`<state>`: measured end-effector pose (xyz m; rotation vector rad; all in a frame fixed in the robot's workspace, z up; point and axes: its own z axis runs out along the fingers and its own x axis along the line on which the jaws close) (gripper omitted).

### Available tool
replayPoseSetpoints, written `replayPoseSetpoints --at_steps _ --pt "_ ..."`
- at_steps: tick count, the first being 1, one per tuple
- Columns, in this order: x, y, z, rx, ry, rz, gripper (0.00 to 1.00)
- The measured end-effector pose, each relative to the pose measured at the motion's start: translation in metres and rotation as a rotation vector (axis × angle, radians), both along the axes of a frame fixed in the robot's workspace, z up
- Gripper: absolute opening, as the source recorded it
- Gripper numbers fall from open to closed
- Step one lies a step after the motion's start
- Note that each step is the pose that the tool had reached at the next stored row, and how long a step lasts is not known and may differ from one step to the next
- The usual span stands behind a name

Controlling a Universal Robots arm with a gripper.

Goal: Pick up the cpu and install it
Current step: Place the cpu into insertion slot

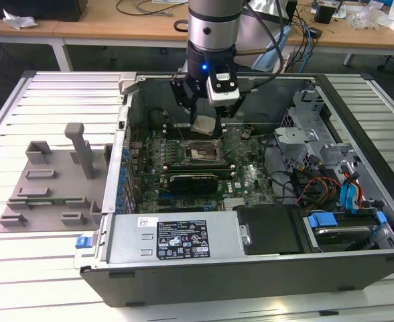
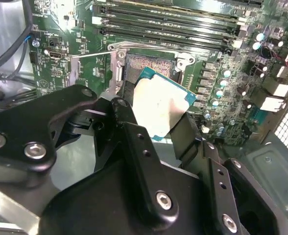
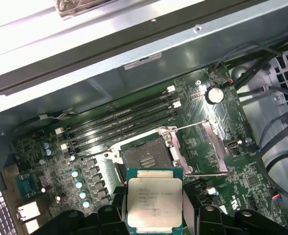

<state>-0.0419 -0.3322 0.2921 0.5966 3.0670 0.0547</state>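
Observation:
My gripper (image 1: pixel 204 123) hangs inside the open computer case, shut on the cpu (image 1: pixel 203 124), a thin square chip with a silvery-beige top and a green edge. In both wrist views the cpu (image 2: pixel 159 108) (image 3: pixel 154 199) sits clamped between my black fingers (image 2: pixel 134 142) by two opposite edges, looking tilted only in the second. It hovers above the motherboard, just beside the open socket (image 3: pixel 146 157) (image 2: pixel 149 63) (image 1: pixel 200 154), whose metal frame stands lifted and whose contact field is bare.
Memory slots (image 3: pixel 119 120) run beside the socket. Case walls (image 1: pixel 125 127), a drive cage (image 1: pixel 304 127) and cable bundles (image 1: pixel 317 184) ring the board. A grey plastic fixture (image 1: pixel 53 178) with upright blocks lies outside the case at the exterior view's left.

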Motion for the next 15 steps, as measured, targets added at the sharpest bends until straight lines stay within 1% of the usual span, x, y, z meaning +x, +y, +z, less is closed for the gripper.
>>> replayPoseSetpoints --at_steps 3,6,7,9,10,12,15 --pt "0.0000 0.0000 0.0000 0.0000 0.0000 -0.046 0.55" --pt "0.0000 0.0000 -0.0001 0.0001 -0.0001 -0.082 0.55" --pt "0.0000 0.0000 -0.0001 0.0001 0.0000 -0.106 0.55" --pt "0.0000 0.0000 -0.0002 0.0000 0.0000 -0.134 0.55" --pt "0.0000 0.0000 -0.0002 0.0000 0.0000 -0.164 0.55" --pt "0.0000 0.0000 -0.0004 0.0000 0.0000 -0.245 0.55" --pt "0.0000 0.0000 -0.0005 0.0000 0.0000 -0.293 0.55"
